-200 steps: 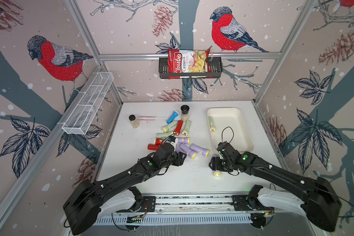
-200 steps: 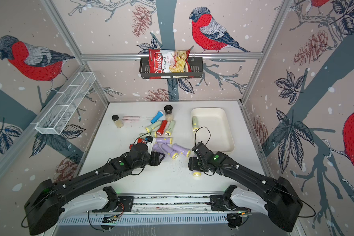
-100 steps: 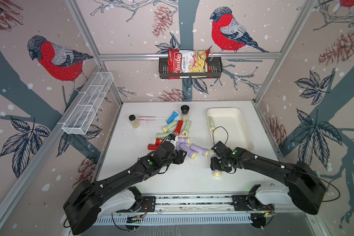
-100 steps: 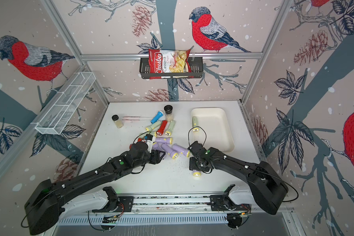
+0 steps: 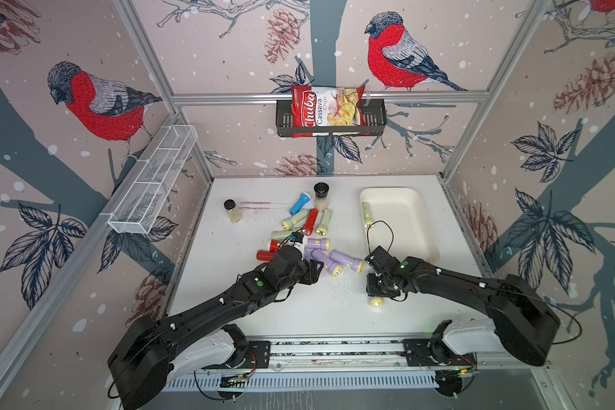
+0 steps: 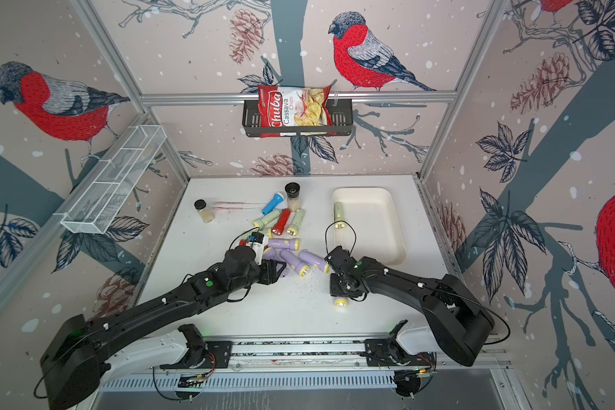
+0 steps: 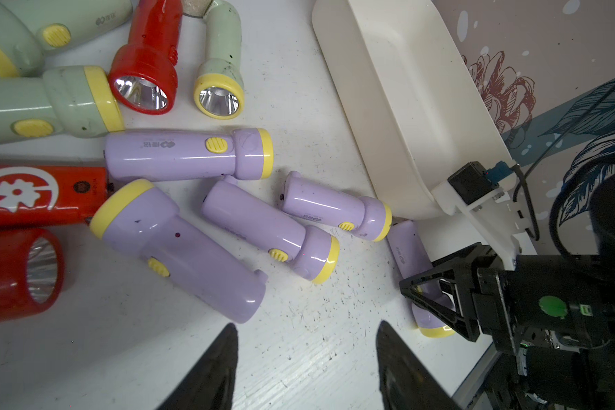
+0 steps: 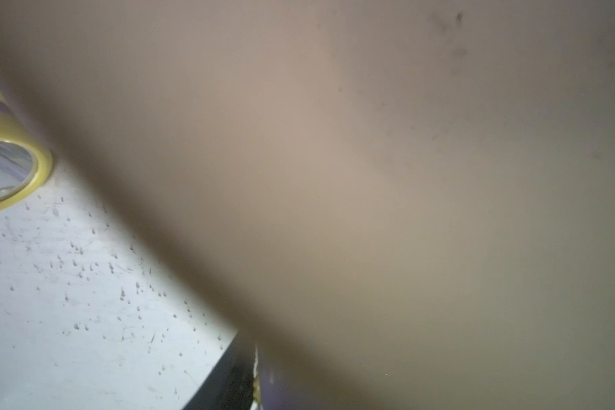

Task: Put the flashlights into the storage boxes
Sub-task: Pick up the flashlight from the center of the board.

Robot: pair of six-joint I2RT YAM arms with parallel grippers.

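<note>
Tray corner point(image 5: 431, 249) sits near right tool point(image 5: 379, 293) clamping lilac flashlight point(image 5: 376, 302); left tool point(image 5: 315, 273) gapes by flashlight pile.

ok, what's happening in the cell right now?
Two arms are sorting flashlights into the cream tray. One pale green flashlight lies in it so far. The right gripper is down over a lilac flashlight lying on the table near the front, straddling it; a firm grip can't be confirmed. The left gripper hovers open by the pile of flashlights, holding nothing.
</note>
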